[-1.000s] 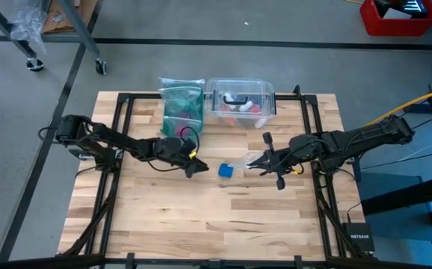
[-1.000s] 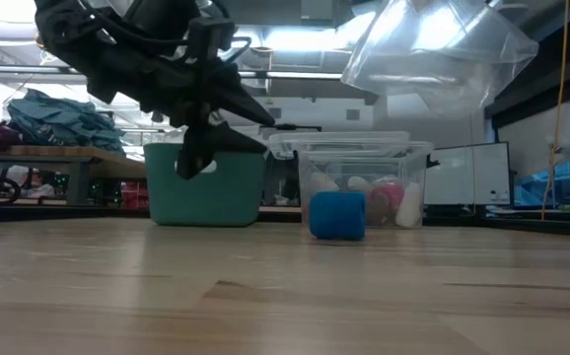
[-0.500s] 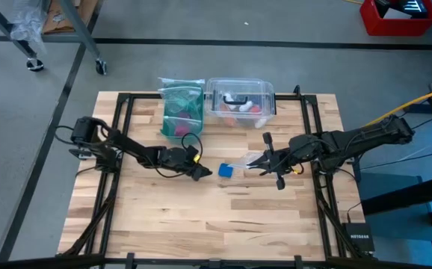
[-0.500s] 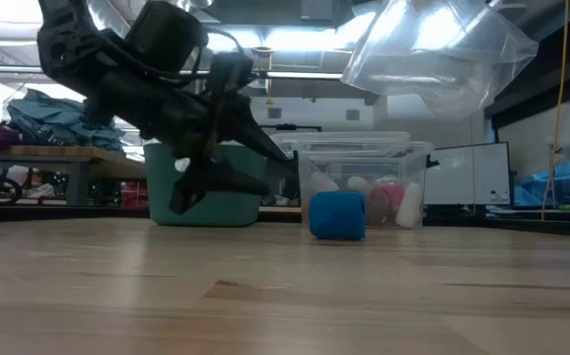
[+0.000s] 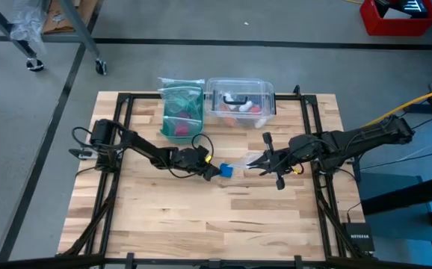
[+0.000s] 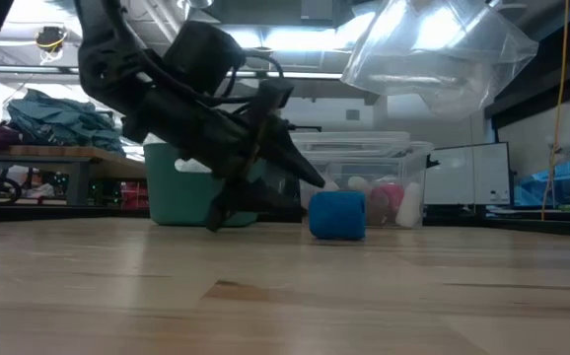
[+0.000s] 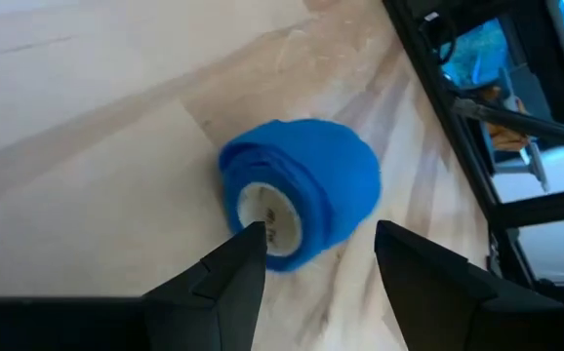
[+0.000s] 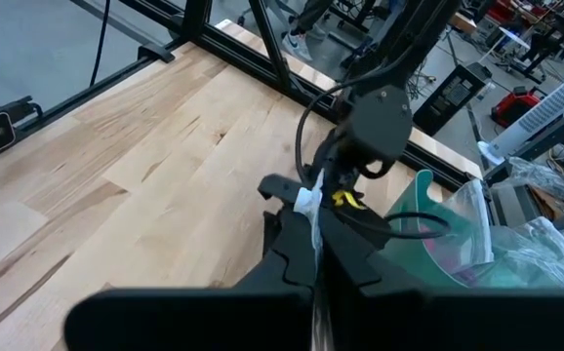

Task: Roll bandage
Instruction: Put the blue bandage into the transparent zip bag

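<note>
On the wooden table (image 5: 201,217), the left gripper (image 5: 217,170) reaches with fingers about half open toward the rolled blue bandage (image 5: 226,171) lying mid-table just before its tips, while the right gripper (image 5: 250,164), closed, pinches a clear plastic bag (image 6: 438,59) just beyond.

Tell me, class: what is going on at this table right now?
The left gripper is low over the wooden table with its fingers open on either side of the blue bandage roll, not yet gripping it. The right gripper, shut on a clear plastic bag, holds it above the table.
</note>
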You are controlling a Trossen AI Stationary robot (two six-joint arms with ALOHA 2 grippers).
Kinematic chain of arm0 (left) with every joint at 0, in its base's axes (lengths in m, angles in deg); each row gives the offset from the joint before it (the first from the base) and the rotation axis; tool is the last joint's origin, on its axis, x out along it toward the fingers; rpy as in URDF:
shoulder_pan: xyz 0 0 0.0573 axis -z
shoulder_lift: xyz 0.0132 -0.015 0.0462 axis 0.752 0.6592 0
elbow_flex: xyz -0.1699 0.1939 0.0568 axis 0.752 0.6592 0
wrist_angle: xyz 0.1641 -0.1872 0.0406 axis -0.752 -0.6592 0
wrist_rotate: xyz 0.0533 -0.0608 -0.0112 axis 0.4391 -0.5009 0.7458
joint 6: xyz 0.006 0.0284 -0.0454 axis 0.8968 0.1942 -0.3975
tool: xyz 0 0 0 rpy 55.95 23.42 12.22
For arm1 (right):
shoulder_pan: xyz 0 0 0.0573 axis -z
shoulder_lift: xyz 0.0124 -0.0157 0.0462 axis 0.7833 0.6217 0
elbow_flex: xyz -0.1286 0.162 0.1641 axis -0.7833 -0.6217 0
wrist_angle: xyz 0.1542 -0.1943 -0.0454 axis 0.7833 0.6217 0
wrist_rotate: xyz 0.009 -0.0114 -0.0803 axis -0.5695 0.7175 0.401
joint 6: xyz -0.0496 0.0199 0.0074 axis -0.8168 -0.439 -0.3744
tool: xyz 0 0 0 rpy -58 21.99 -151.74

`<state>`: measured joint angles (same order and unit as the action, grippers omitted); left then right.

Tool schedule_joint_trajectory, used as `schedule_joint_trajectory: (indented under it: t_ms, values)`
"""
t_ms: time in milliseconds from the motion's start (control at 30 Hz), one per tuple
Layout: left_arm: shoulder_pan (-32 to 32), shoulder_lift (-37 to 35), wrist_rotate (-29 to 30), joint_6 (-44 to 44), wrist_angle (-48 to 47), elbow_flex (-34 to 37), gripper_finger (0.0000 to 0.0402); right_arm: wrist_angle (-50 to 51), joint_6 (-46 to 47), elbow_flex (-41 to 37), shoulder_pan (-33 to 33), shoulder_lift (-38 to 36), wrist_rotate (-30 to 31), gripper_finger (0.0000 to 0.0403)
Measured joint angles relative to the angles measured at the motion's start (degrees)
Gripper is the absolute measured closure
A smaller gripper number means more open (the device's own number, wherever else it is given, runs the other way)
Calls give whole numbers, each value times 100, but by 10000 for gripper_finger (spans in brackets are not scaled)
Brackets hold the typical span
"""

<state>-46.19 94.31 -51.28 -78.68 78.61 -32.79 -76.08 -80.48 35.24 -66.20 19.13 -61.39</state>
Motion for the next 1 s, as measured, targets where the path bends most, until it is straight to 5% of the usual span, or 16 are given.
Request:
schedule_joint_trajectory:
  t_ms: [1000]
  values:
    - [57,408,-618,639,-121,-541,218,-11,-4,2,0,0,2,402]
